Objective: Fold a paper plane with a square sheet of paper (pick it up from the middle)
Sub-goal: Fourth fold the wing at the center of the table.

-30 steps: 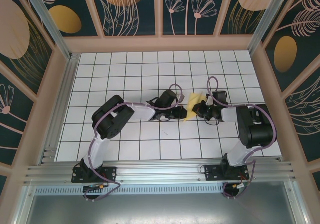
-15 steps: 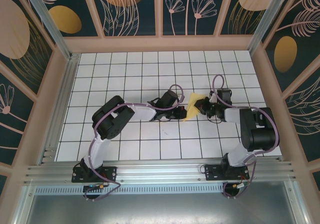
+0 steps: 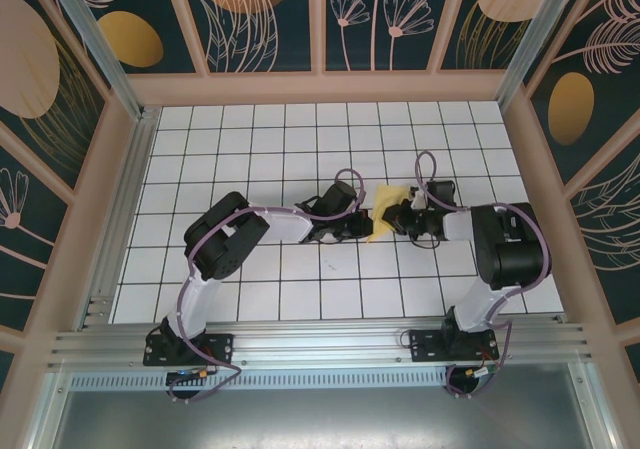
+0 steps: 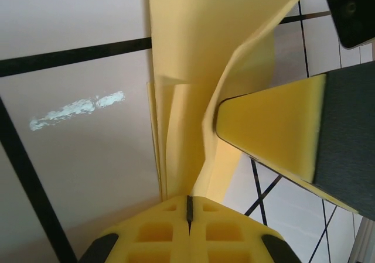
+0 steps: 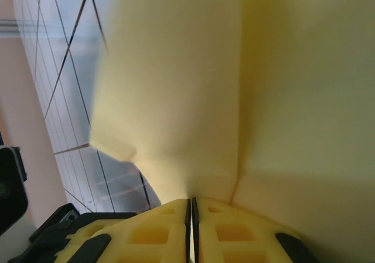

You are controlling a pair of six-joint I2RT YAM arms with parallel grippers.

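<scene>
The pale yellow paper (image 3: 383, 212), folded into several layers, hangs between my two grippers above the middle of the table. My left gripper (image 3: 366, 225) is shut on the paper's (image 4: 187, 69) lower end; its yellow fingers (image 4: 146, 231) pinch the stacked folds. My right gripper (image 3: 396, 213) is slightly open on the paper's (image 5: 193, 87) right side, with the sheet rising from between its pads (image 5: 146, 234). The right gripper's yellow finger (image 4: 275, 140) shows beside the paper in the left wrist view.
The white grid table (image 3: 250, 149) spreads around both arms. Wooden frame walls (image 3: 320, 87) and a metal rail (image 3: 320, 339) at the near edge bound it. A white scuff mark (image 4: 76, 108) lies on the tile below the paper.
The right gripper shifted a little right and back left while staying on the paper. The left arm has barely moved.
</scene>
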